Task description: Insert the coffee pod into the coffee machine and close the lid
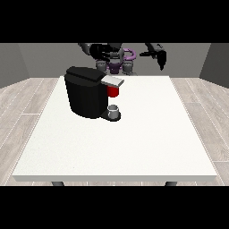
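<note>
White tabletop (134, 147) is carrying a boxy black coffee machine (87, 96) far left, with a small grey thing (114, 108) sitting on its tray, possibly a cup. 2 black hands are showing, one hanging raised far right, its fingers too small to tell; reaching across, it is risking knocking the machine's grey lid (112, 81).

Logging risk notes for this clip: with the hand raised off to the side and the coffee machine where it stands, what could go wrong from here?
1. The hand at the view's right is raised above the table's far edge, away from the coffee machine; a long reach could arrive misaligned.
2. The grey thing sits on the machine's base under the lid and a red thing at the machine; a hand coming in might knock it or bump the lid.
</note>
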`<state>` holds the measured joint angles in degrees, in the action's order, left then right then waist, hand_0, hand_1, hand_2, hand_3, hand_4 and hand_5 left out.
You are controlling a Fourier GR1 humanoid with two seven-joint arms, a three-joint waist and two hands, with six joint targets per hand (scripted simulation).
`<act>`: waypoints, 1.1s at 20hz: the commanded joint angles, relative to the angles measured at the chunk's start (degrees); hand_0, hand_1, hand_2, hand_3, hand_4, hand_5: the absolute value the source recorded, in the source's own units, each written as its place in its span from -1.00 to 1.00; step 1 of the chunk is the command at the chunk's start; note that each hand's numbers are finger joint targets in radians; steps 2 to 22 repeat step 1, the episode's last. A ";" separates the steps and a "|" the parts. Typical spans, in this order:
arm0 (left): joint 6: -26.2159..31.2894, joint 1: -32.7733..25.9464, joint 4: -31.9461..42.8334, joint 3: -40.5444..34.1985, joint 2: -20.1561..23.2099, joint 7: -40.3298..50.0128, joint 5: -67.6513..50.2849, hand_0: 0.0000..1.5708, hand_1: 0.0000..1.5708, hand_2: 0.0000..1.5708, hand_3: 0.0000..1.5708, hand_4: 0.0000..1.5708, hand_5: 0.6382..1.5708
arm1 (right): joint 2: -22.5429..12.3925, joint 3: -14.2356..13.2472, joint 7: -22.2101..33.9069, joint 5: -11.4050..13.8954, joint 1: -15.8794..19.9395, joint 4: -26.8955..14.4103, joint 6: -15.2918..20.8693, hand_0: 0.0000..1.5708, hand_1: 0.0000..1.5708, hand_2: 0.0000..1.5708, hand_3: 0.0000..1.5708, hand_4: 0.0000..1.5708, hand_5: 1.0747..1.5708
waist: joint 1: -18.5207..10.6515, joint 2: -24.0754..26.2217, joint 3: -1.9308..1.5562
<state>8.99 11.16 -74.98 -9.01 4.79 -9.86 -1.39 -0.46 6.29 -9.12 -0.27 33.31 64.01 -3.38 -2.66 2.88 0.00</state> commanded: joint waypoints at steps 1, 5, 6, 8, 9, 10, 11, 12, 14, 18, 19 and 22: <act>-1.50 -1.37 3.84 -0.41 -0.49 -3.92 1.38 -1.00 -1.00 -1.00 -1.00 -0.76 1.00 | 0.43 7.33 0.71 -5.49 -9.28 5.11 3.92 -1.00 -1.00 -1.00 -1.00 -0.80 1.00 | 3.76 2.88 0.01; -1.50 -1.37 3.84 -0.41 -0.49 -3.92 1.38 -1.00 -1.00 -1.00 -1.00 -0.76 1.00 | 0.43 7.33 0.71 -5.49 -9.28 5.11 3.92 -1.00 -1.00 -1.00 -1.00 -0.80 1.00 | 3.76 2.88 0.01; -1.50 -1.37 3.84 -0.41 -0.49 -3.92 1.38 -1.00 -1.00 -1.00 -1.00 -0.76 1.00 | 0.43 7.33 0.71 -5.49 -9.28 5.11 3.92 -1.00 -1.00 -1.00 -1.00 -0.80 1.00 | 3.76 2.88 0.01; -1.50 -1.37 3.84 -0.41 -0.49 -3.92 1.38 -1.00 -1.00 -1.00 -1.00 -0.76 1.00 | 0.43 7.33 0.71 -5.49 -9.28 5.11 3.92 -1.00 -1.00 -1.00 -1.00 -0.80 1.00 | 3.76 2.88 0.01; -1.50 -1.37 3.84 -0.41 -0.49 -3.92 1.38 -1.00 -1.00 -1.00 -1.00 -0.76 1.00 | 0.43 7.33 0.71 -5.49 -9.28 5.11 3.92 -1.00 -1.00 -1.00 -1.00 -0.80 1.00 | 3.76 2.88 0.01; -1.50 -1.37 3.84 -0.41 -0.49 -3.92 1.38 -1.00 -1.00 -1.00 -1.00 -0.76 1.00 | 0.43 7.33 0.71 -5.49 -9.28 5.11 3.92 -1.00 -1.00 -1.00 -1.00 -0.80 1.00 | 3.76 2.88 0.01; -1.50 -1.37 3.84 -0.41 -0.49 -3.92 1.38 -1.00 -1.00 -1.00 -1.00 -0.76 1.00 | 0.43 7.33 0.71 -5.49 -9.28 5.11 3.92 -1.00 -1.00 -1.00 -1.00 -0.80 1.00 | 3.76 2.88 0.01; -1.50 -1.37 3.84 -0.41 -0.49 -3.92 1.38 -1.00 -1.00 -1.00 -1.00 -0.76 1.00 | 0.43 7.33 0.71 -5.49 -9.28 5.11 3.92 -1.00 -1.00 -1.00 -1.00 -0.80 1.00 | 3.76 2.88 0.01; -1.50 -1.37 3.84 -0.41 -0.49 -3.92 1.38 -1.00 -1.00 -1.00 -1.00 -0.76 1.00 | 0.43 7.33 0.71 -5.49 -9.28 5.11 3.92 -1.00 -1.00 -1.00 -1.00 -0.80 1.00 | 3.76 2.88 0.01; -1.50 -1.37 3.84 -0.41 -0.49 -3.92 1.38 -1.00 -1.00 -1.00 -1.00 -0.76 1.00 | 0.43 7.33 0.71 -5.49 -9.28 5.11 3.92 -1.00 -1.00 -1.00 -1.00 -0.80 1.00 | 3.76 2.88 0.01; -1.50 -1.37 3.84 -0.41 -0.49 -3.92 1.38 -1.00 -1.00 -1.00 -1.00 -0.76 1.00 | 0.43 7.33 0.71 -5.49 -9.28 5.11 3.92 -1.00 -1.00 -1.00 -1.00 -0.80 1.00 | 3.76 2.88 0.01; -1.50 -1.37 3.84 -0.41 -0.49 -3.92 1.38 -1.00 -1.00 -1.00 -1.00 -0.76 1.00 | 0.43 7.33 0.71 -5.49 -9.28 5.11 3.92 -1.00 -1.00 -1.00 -1.00 -0.80 1.00 | 3.76 2.88 0.01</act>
